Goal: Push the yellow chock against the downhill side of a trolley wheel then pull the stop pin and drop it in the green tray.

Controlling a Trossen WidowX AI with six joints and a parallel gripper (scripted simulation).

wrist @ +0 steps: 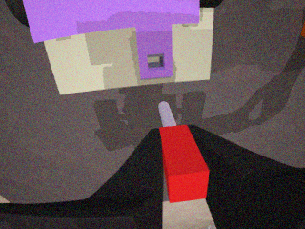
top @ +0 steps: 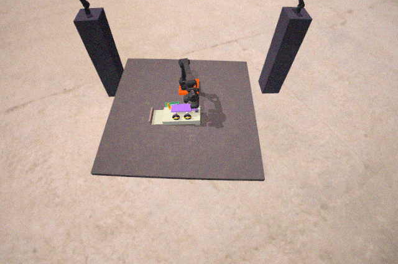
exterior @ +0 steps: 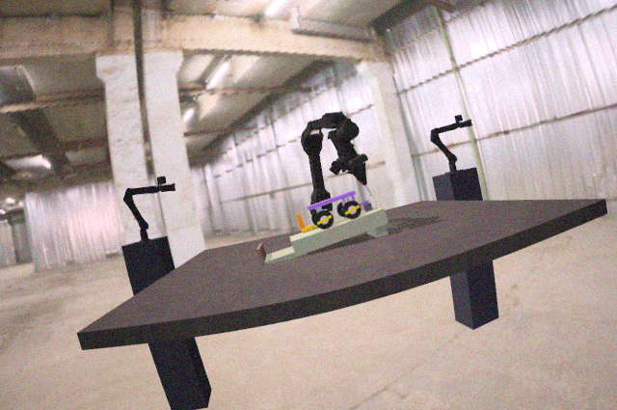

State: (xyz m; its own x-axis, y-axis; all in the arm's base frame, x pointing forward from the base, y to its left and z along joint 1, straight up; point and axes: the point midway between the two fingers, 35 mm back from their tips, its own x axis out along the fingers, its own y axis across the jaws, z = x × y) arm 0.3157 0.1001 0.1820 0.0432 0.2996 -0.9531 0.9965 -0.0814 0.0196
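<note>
My gripper (top: pixel 194 106) (exterior: pixel 364 182) (wrist: pixel 172 134) is shut on the red head of the stop pin (exterior: pixel 369 190) (wrist: pixel 187 183). The pale shaft hangs free, above and just beyond the uphill end of the ramp (top: pixel 180 123) (exterior: pixel 338 235) (wrist: pixel 73 73). The square hole in the tongue of the purple trolley (top: pixel 181 107) (exterior: pixel 331 200) (wrist: pixel 110 11) is empty. The trolley stands on the ramp. The yellow chock (exterior: pixel 309 229) with its orange handle sits at the downhill wheel; whether it touches is too small to tell. The green tray (top: pixel 176 103) is partly hidden behind the trolley.
A reddish stop bar (top: pixel 150 115) (exterior: pixel 259 252) crosses the ramp's low end. The arm's orange base (top: pixel 183 92) stands behind the ramp on the dark table (top: pixel 180 151) (exterior: pixel 239 290). Two other arms stand on dark pillars (top: pixel 99 52) (top: pixel 281 55) beyond the table.
</note>
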